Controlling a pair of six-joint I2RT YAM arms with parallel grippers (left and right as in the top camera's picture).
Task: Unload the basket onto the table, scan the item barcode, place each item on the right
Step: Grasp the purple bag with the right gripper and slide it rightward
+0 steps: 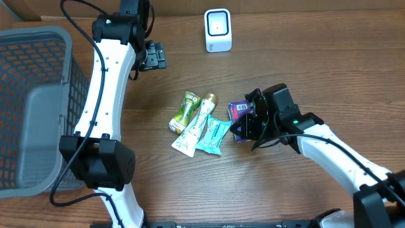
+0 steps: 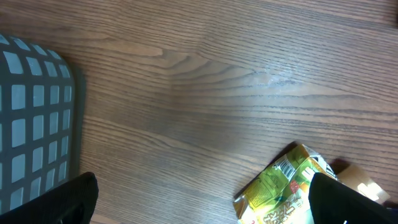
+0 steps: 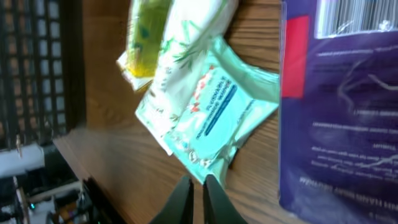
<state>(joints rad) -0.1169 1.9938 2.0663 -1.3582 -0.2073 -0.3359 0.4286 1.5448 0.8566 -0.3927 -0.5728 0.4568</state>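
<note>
Four packets lie mid-table: a green one [image 1: 184, 111], a white one [image 1: 196, 126], a teal one [image 1: 212, 134] and a purple one [image 1: 239, 114] with a barcode [image 3: 357, 15]. The white scanner [image 1: 218, 30] stands at the back. My right gripper [image 3: 197, 186] is low beside the purple packet [image 3: 342, 112], its fingers holding nothing. Seen from overhead, that gripper [image 1: 235, 132] sits at the right side of the purple packet. My left gripper [image 1: 155, 56] hangs wide open above bare wood, holding nothing. The green packet [image 2: 286, 186] lies by its right finger.
A grey mesh basket [image 1: 31, 107] fills the left side of the table, and its wall [image 2: 34, 124] shows in the left wrist view. The left arm's white link runs from the front edge up to the back left.
</note>
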